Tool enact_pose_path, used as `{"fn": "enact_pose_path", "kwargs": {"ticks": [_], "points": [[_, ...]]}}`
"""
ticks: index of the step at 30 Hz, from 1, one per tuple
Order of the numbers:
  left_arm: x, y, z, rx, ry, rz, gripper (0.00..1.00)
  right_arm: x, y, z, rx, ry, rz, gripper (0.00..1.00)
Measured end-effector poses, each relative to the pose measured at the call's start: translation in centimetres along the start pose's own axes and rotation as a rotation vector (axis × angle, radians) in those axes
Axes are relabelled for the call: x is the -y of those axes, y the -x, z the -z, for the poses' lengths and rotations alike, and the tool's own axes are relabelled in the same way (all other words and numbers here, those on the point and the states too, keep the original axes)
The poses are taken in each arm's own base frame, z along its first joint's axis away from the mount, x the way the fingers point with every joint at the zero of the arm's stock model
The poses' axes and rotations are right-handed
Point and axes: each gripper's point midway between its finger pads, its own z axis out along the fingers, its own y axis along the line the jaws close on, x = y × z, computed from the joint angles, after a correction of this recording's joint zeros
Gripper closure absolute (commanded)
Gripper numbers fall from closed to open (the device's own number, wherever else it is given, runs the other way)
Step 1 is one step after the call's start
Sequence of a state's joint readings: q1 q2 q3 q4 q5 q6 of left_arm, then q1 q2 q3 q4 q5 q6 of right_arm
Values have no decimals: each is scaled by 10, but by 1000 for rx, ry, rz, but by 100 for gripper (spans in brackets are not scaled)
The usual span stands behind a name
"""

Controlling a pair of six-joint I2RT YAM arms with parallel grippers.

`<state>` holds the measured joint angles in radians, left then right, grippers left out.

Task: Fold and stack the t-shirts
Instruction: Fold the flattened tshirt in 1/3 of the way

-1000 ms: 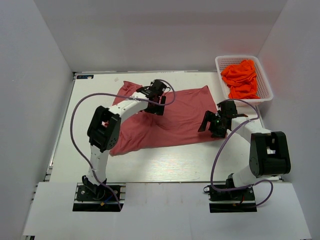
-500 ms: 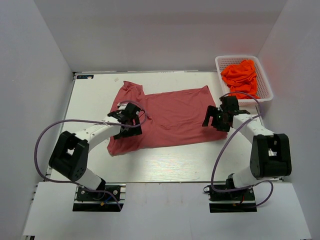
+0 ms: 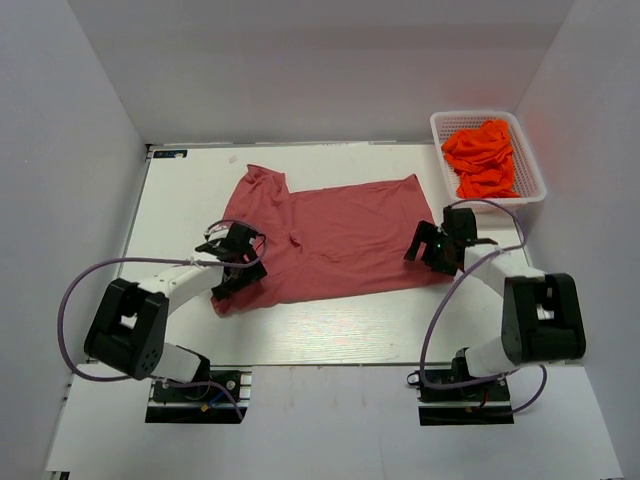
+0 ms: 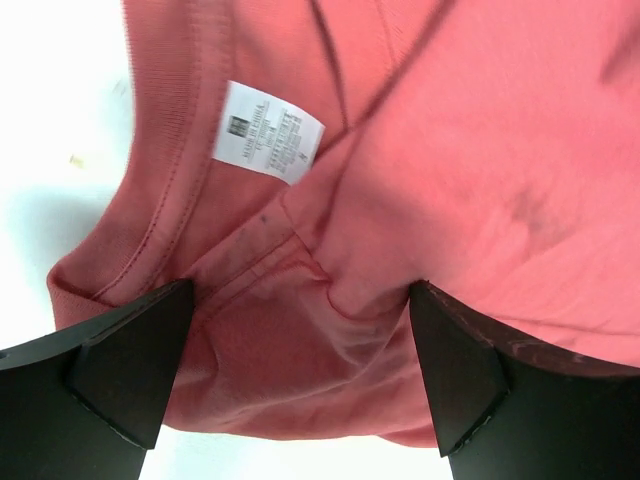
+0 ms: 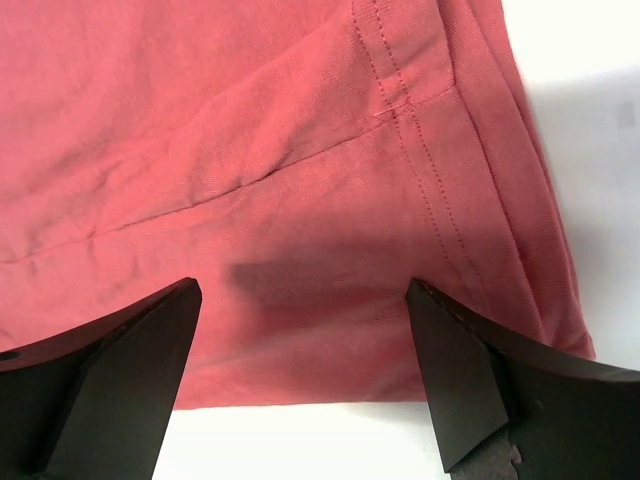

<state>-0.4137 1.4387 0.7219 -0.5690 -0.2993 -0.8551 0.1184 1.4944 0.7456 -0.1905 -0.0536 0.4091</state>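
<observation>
Left gripper (image 3: 236, 261) and right gripper (image 3: 433, 247) gape empty above the limp, light rose-red cloth t-shirt (image 3: 345, 235), probably best pinched at its near corners.

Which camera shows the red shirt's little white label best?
The left wrist view: the white label sits close up, its print visible. From overhead it is too small to find; the right wrist sees only the shirt's hem.

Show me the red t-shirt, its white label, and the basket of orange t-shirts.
red t-shirt (image 3: 340, 235), top view, middle of its body.
white label (image 4: 268, 131), left wrist view, centre of the label.
basket (image 3: 530, 160), top view, its right wall.
</observation>
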Motion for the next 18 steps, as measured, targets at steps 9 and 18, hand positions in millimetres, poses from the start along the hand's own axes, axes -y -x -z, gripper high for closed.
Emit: {"fn": "enact_pose_path", "kwargs": {"ticks": [9, 18], "points": [[-35, -56, 43, -225, 31, 126, 0, 11, -56, 39, 11, 30, -57, 10], [-8, 15, 111, -111, 16, 146, 0, -2, -31, 92, 28, 13, 32, 10]]}}
